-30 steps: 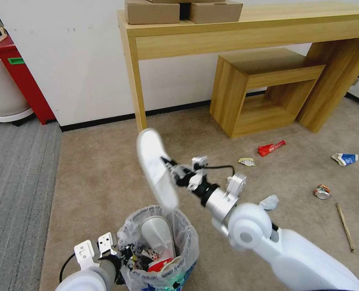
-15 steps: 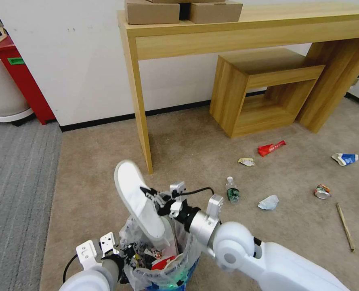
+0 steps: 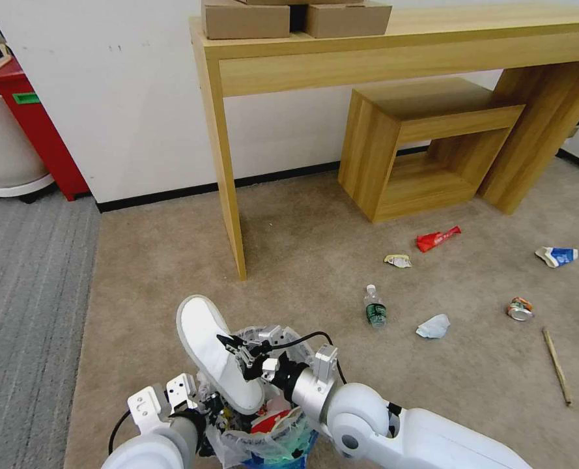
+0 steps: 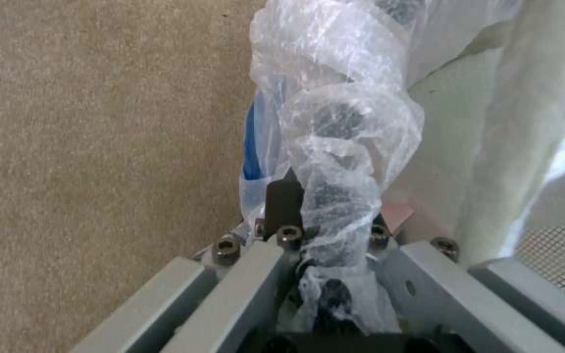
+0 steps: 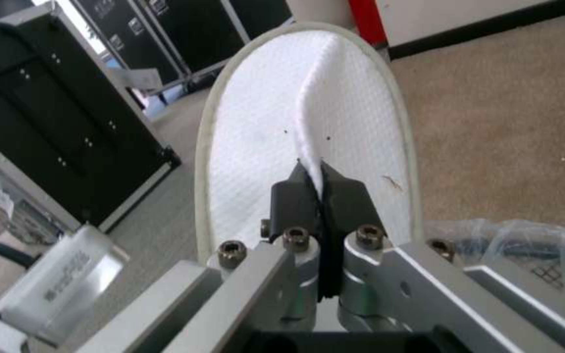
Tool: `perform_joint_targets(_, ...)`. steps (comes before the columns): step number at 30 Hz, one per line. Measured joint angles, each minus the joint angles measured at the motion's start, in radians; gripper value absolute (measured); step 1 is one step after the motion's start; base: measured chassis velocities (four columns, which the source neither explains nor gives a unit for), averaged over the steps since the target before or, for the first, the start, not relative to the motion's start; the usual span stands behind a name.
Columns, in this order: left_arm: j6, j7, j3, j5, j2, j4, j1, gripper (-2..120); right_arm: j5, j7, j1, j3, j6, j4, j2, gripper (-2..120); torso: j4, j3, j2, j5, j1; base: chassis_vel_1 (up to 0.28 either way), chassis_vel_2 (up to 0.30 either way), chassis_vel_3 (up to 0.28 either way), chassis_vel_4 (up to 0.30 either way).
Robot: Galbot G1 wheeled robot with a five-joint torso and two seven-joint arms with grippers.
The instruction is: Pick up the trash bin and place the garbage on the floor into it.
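Crinkled plastic lining the trash bin (image 3: 273,436) at our twelve o'clock sits pinched in our left gripper (image 4: 325,215). Our right gripper (image 5: 321,189) clamps a white slipper (image 3: 214,355), heel inside the bin. Toward two o'clock, a bottle (image 3: 374,307) and can (image 3: 519,308) litter the floor (image 3: 159,280).

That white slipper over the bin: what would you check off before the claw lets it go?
1. Right claw shut on the slipper: ok.
2. Slipper's lower end inside the trash bin rim: ok.
3. Left claw gripping the bin's bagged rim: ok.
4. Room in the bin, which already holds litter: cannot tell.
5. Slipper fully below the rim: not ok, its upper end sticks out.
6. Floor cleared: not ok, the bottle and can remain.
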Motion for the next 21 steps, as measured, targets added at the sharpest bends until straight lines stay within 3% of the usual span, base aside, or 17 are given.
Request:
perform_joint_targets(13, 0.0, -0.001, 0.0, -0.006, 0.009, 0.004, -0.012, 0, -0.021, -0.039, -0.005, 0.006, 0.035, 0.006, -0.023, 0, 0.0, 0.0, 0.0, 0.0, 0.0, 0.0, 0.0, 0.0, 0.0)
perform_joint_targets(17, -0.001, -0.001, -0.001, -0.007, 0.013, 0.005, -0.013, 0, -0.026, -0.109, 0.006, 0.012, 0.073, 0.0, -0.029, 0, 0.0, 0.0, 0.0, 0.0, 0.0, 0.0, 0.0, 0.0, 0.0)
perform_joint_targets(21, -0.001, -0.001, -0.002, -0.007, 0.013, 0.005, -0.014, 0, -0.027, -0.135, 0.013, 0.016, 0.088, -0.008, -0.031, 7, 0.0, 0.0, 0.0, 0.0, 0.0, 0.0, 0.0, 0.0, 0.0)
